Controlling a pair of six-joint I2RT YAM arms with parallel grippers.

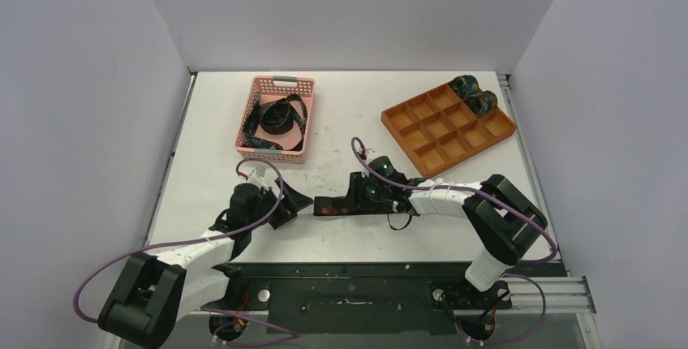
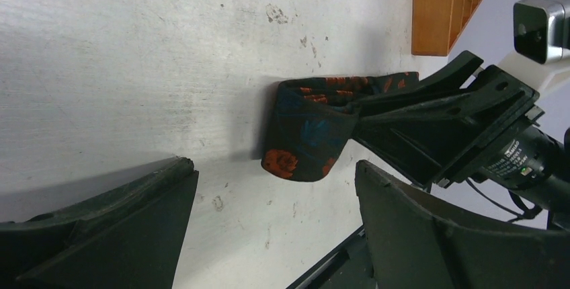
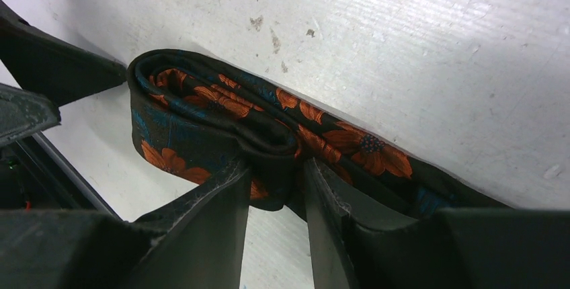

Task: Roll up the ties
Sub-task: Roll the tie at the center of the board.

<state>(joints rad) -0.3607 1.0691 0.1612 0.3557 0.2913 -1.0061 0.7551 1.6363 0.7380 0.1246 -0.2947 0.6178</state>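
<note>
My right fingers pinched tight on the folded orange-flowered tie, resting on the counter, my left fingers spread wide and empty, at its 9 o'clock

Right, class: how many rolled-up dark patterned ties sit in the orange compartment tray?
2. Both fill neighbouring compartments at the far end of the orange compartment tray: one rolled tie in the far corner, the second rolled tie right of it. Nothing looks hidden.
</note>
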